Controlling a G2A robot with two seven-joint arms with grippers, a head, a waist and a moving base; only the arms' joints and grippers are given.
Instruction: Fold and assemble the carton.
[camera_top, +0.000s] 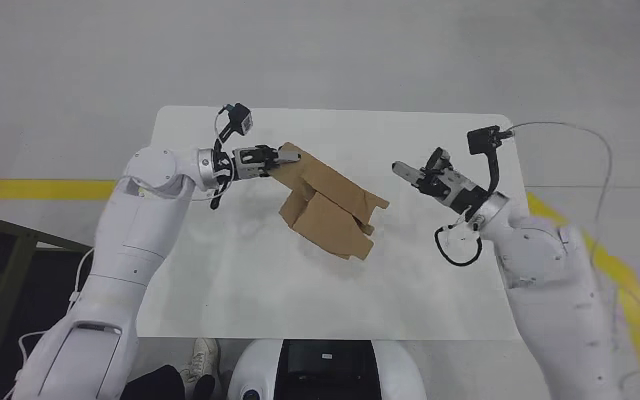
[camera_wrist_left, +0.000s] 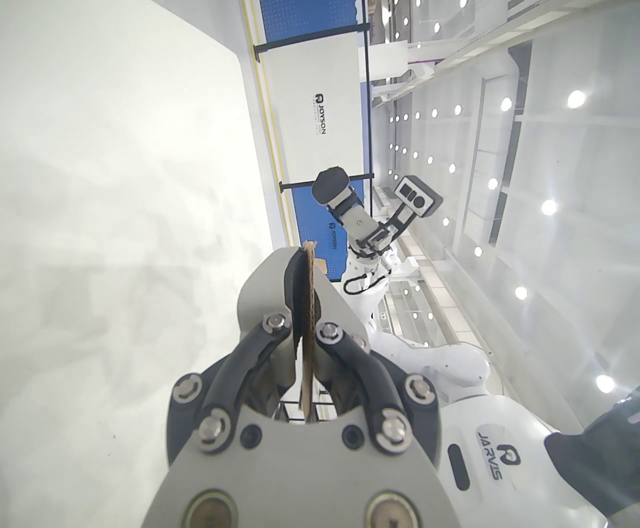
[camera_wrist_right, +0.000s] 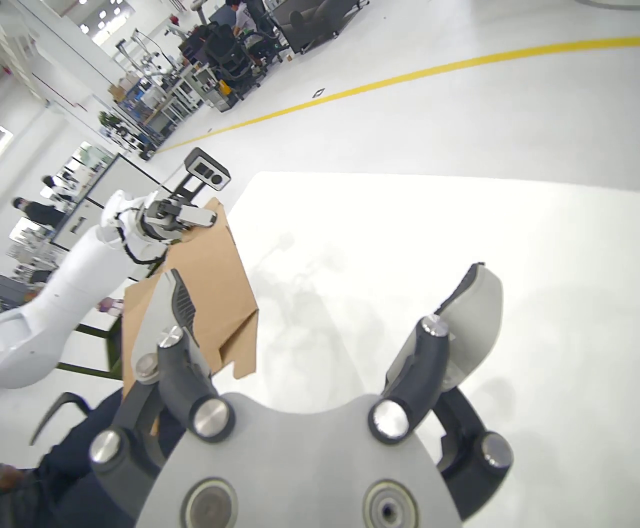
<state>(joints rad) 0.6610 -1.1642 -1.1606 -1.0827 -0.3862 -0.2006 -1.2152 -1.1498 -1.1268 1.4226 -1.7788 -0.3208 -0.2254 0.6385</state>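
A brown cardboard carton (camera_top: 330, 205), flattened and partly folded, hangs in the air above the middle of the white table (camera_top: 250, 290). My left gripper (camera_top: 283, 156) is shut on its far left corner flap; in the left wrist view the cardboard edge (camera_wrist_left: 309, 320) stands clamped between the two pads. My right gripper (camera_top: 408, 172) hangs open to the right of the carton, apart from it. In the right wrist view its spread fingers (camera_wrist_right: 480, 300) frame the table, with the carton (camera_wrist_right: 210, 280) and the left gripper (camera_wrist_right: 192, 216) beyond.
The table's right half (camera_top: 440, 290) and front strip are bare white surface. A yellow floor line (camera_top: 50, 188) runs past the table's left side. The right arm's cable (camera_top: 455, 245) loops near the table's right edge.
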